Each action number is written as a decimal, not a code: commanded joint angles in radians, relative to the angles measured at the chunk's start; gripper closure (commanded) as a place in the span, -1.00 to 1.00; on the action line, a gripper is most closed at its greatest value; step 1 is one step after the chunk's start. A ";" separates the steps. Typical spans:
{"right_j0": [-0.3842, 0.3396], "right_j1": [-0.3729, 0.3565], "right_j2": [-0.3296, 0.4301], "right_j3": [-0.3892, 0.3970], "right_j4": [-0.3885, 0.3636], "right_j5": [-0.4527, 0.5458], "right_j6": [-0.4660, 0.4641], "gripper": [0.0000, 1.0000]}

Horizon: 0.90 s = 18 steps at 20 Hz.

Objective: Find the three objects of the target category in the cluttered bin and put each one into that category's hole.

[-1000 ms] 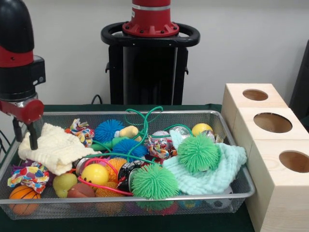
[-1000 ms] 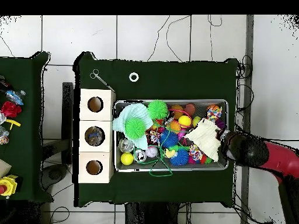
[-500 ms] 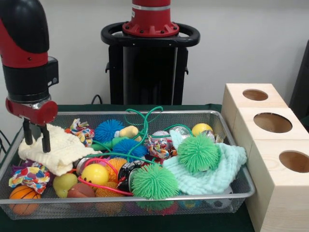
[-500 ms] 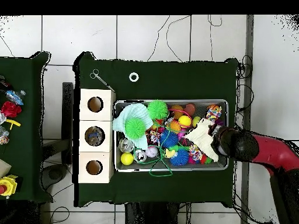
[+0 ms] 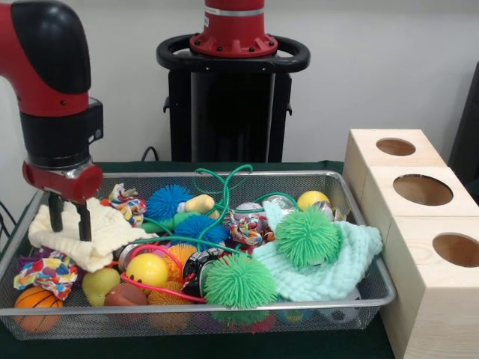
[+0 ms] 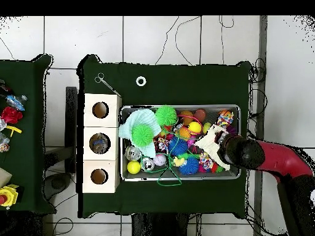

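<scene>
A tiled floor and pale wall frame a desk draped in dark green cloth. On it sits a wire-mesh bin crammed with toys — to its right in the front view stand three wooden boxes, each with a round hole on top. The red arm hangs over the bin's left end, its end effector released, prongs apart, just above a cream cloth. A green spiky ball lies near the front rim.
</scene>
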 commanded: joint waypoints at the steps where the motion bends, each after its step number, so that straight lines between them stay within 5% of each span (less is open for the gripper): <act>1: 0.017 0.108 -0.060 -0.012 -0.108 -0.084 -0.042 -1.00; 9: 0.035 0.131 -0.090 -0.039 -0.126 -0.090 -0.042 -1.00; 10: 0.047 0.133 -0.103 -0.045 -0.131 -0.100 -0.039 1.00; 18: 0.027 0.064 -0.085 0.013 -0.083 -0.058 -0.067 1.00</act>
